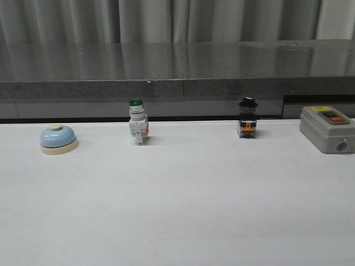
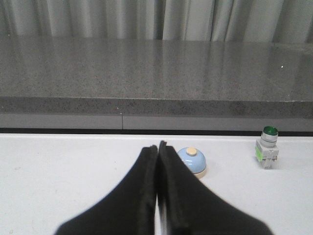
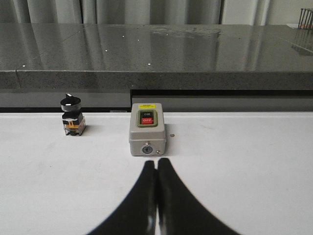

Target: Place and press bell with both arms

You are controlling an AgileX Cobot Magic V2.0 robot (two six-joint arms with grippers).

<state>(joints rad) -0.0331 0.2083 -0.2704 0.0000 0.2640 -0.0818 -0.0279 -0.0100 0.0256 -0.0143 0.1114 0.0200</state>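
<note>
On the white desk point(image 1: 177, 210), seen from the front, four things stand in a row along the far edge, in front of a grey stone ledge point(image 1: 177, 69). The bell point(image 1: 58, 139) sits upright at about 9 o'clock of the desk, its light-blue dome on a cream base ring with the cream button on top, and nothing touches it. Next along, at about 11 o'clock, stands a green-capped switch point(image 1: 137, 129); at about 1 o'clock a black-knobbed switch point(image 1: 247, 118); and at 3 o'clock, at the desk's edge of the view, a grey box point(image 1: 327, 128) with a red and a black button. Neither arm shows in the front view. In the left wrist view the left pincer point(image 2: 157, 149) is clenched, its two dark fingers pressed together with nothing between them, its tips high above the desk and well away from the bell. In the right wrist view the right pincer point(image 3: 156, 164) is likewise clenched and empty, its tips high above the desk and well away from the grey box.
</note>
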